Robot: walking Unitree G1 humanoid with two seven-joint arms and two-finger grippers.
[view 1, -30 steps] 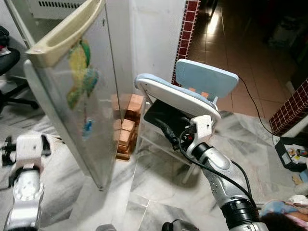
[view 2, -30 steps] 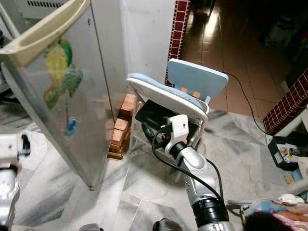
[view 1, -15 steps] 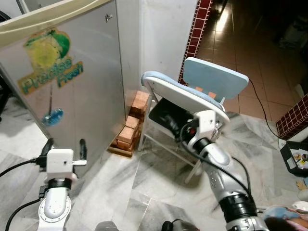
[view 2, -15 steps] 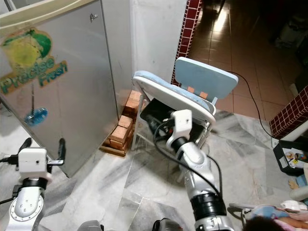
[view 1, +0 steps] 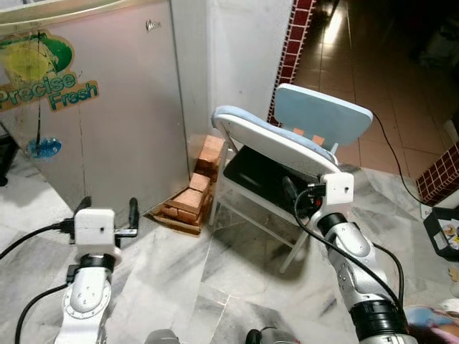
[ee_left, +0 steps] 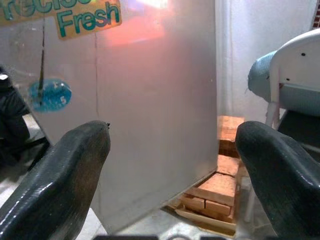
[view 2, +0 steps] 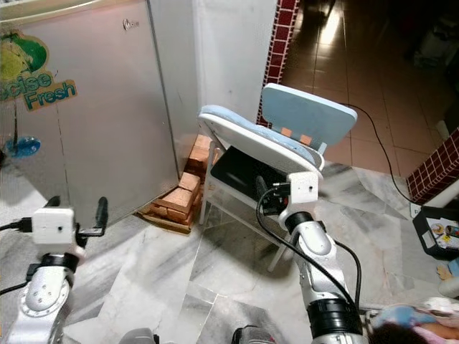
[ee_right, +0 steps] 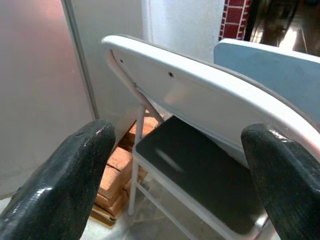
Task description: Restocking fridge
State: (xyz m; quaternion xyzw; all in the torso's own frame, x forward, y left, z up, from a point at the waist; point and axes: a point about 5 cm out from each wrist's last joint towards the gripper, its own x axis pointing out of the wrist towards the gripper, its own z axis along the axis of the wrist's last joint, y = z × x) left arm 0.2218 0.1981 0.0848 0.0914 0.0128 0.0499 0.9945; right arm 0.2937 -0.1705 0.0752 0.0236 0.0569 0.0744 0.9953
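The fridge door (view 1: 93, 107), seen edge-on and swung out a second ago, is now seen face-on and still partly open, its "Precise Fresh" sticker (view 1: 43, 72) readable. The left claw (view 1: 107, 213) is now raised before the door, fingers parted. The right claw (view 1: 297, 197) is still at the folding chair (view 1: 287, 140).

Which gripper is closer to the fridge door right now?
The left gripper, fingers open, hovering just in front of the fridge door with the Precise Fresh sticker. The right gripper is at the folding chair instead.
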